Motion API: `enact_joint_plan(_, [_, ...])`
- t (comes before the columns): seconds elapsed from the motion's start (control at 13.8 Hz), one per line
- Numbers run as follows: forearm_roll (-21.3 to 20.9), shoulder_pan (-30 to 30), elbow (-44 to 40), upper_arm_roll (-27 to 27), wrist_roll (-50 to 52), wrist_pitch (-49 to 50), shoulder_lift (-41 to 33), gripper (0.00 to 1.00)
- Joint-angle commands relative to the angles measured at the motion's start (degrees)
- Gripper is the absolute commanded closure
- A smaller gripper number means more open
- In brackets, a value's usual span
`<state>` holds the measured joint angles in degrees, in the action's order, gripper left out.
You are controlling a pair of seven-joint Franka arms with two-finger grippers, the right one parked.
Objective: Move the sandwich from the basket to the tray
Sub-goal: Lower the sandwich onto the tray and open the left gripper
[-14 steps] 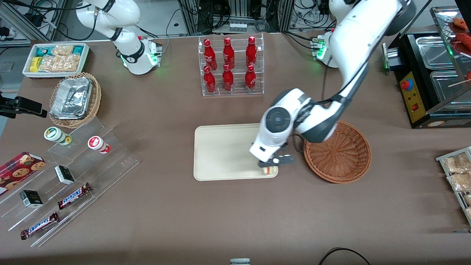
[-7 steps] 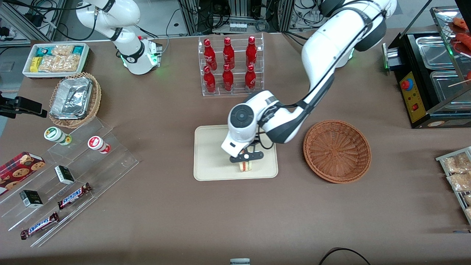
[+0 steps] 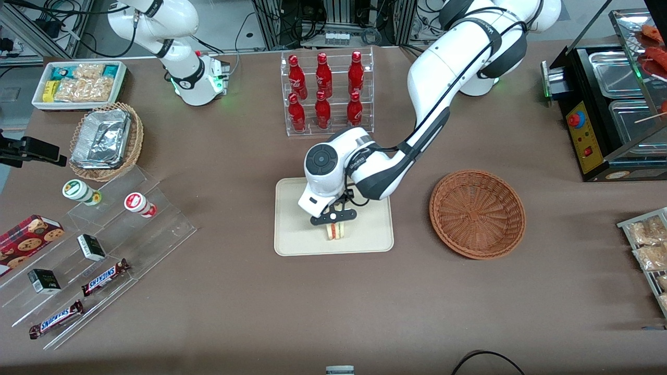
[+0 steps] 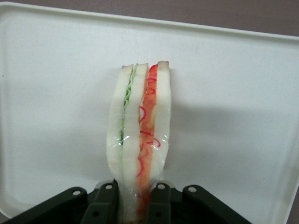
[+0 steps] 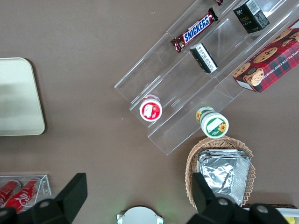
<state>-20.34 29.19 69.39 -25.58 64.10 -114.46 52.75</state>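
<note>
Desk (image 3: pixel 219 291): brown covering, wide, carrying all items below.

Left arm (image 3: pixel 432 83): mine. A second ago it reached over the tray's edge nearest the basket; half a second ago it stood over the tray's middle; now it has swung on a little toward the parked arm's end, wrist low above the tray.

Tray (image 3: pixel 292 229): cream, rounded corners, low rim. Nothing on it but what I carry over it.

Basket (image 3: pixel 477 213): reddish-brown wicker, beside the tray toward the working arm's end. Empty, so the lift-out is done.

Bottle rack (image 3: pixel 325 94): clear, six red bottles, farther from the front camera than the tray. Not involved.

Gripper (image 3: pixel 333 217): closed onto the sandwich, fingers (image 4: pixel 106 198) pinching its bread from both sides.

Sandwich (image 4: pixel 139 135): wrapped wedge, held on edge, green and orange-red filling facing the wrist camera, over the tray's middle. Whether its lower edge touches the tray, I cannot tell.

Assessment: carry is nearly finished. Remaining: lower, release, withdraw. Risk: held on edge, it may tip over once freed.
</note>
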Motion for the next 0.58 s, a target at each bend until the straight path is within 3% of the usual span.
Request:
enact_joint_plan(0.0, [-0.3,1.1,-2.5,0.4,2.3,2.1,1.0,1.0])
enact_joint_plan(0.51, [0.8,1.1,-2.8,0.5,3.6,2.5,2.3,1.0])
